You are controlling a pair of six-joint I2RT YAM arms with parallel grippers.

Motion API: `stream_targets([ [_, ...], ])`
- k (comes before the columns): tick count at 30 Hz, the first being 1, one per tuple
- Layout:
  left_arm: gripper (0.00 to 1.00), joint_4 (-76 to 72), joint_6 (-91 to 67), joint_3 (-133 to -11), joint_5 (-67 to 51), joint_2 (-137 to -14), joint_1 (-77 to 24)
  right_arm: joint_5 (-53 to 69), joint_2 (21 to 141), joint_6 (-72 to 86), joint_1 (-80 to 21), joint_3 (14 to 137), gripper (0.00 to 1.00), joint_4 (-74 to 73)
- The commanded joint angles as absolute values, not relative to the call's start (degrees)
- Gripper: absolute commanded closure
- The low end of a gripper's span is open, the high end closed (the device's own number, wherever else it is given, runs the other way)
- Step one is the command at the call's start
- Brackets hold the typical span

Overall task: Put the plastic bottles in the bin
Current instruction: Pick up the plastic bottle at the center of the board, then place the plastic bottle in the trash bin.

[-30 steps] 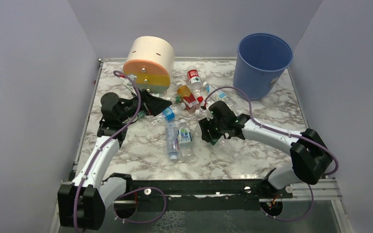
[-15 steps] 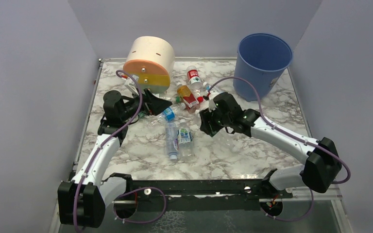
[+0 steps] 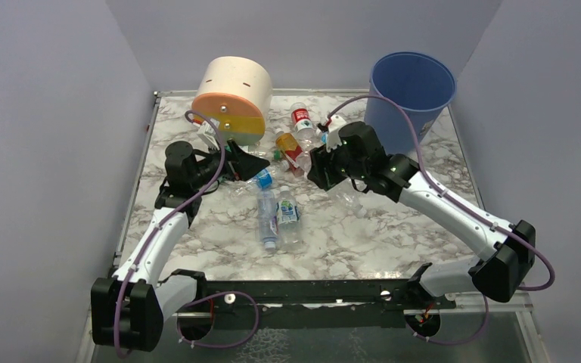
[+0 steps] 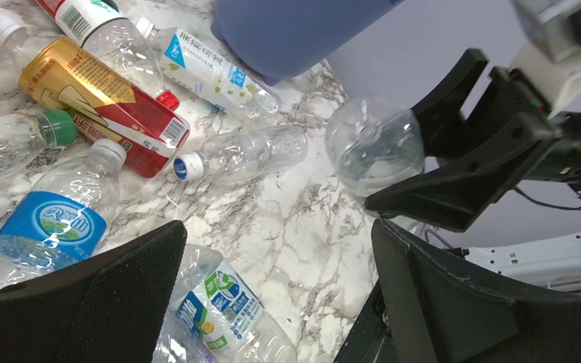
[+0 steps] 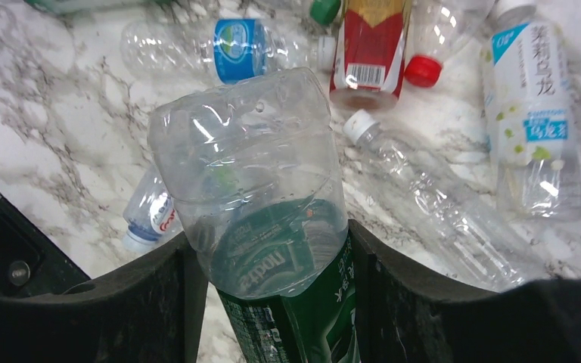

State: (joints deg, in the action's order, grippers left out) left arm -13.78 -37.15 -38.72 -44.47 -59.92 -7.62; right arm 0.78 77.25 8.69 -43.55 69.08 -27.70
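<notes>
The right gripper (image 5: 272,242) clamps the green-labelled bottle (image 5: 242,151) mid-body; seemingly empty, light and thin-walled, it probably dents and slips. The left gripper (image 4: 276,233) gapes open over the surface's (image 3: 393,242) left half.

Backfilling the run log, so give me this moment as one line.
left gripper: open, empty | right gripper: shut on green-labelled bottle | bin: upright, back right | other bottles: lying on table
</notes>
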Motion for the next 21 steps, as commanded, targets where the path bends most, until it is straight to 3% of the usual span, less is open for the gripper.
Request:
stream_targets([
  [1,0.01,-14.33,-36.30,-38.16,-43.33,-60.12,-8.07,-1.65,77.34,6.70,-43.77,74.18,0.52,-29.74],
  [21,0.01,-12.99,-37.09,-38.32,-42.36,-58.36,-8.78,-8.32,84.77,1.52,-39.42,92.54,0.52,-27.11],
])
